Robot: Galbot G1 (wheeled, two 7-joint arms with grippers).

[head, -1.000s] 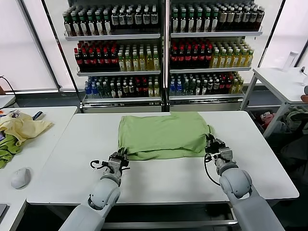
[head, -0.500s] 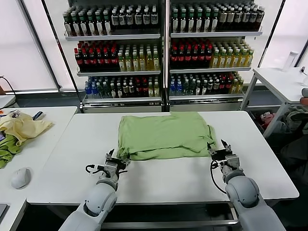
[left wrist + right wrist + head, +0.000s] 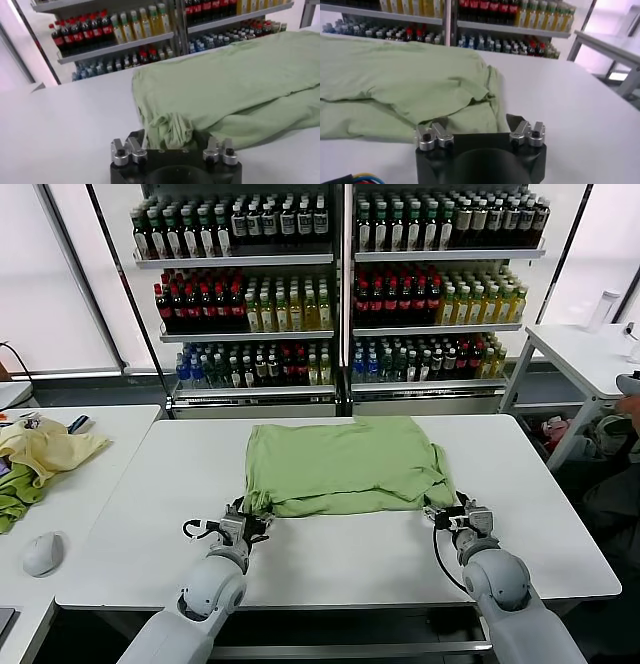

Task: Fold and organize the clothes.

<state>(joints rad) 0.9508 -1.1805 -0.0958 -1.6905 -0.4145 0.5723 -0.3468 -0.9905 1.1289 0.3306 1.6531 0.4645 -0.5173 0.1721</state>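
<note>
1. A light sage-green short-sleeved cotton T-shirt (image 3: 343,465) lies folded into a rough rectangle of stacked layers on the white table.
2. Its near edge shows two layers, the upper one slightly set back.
3. The near left corner (image 3: 170,131) is bunched into wrinkles.
4. The right side (image 3: 487,95) puckers in soft folds; no printed patch shows.

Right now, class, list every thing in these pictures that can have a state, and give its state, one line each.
T-shirt: folded, flat on the white table, near corners bunched.
Left gripper: at the shirt's near left corner, open, not yet holding the fabric.
Right gripper: at the near right corner, open.
Pale yellow cloth: crumpled on the side table.
Shelf bottles: upright in rows.
</note>
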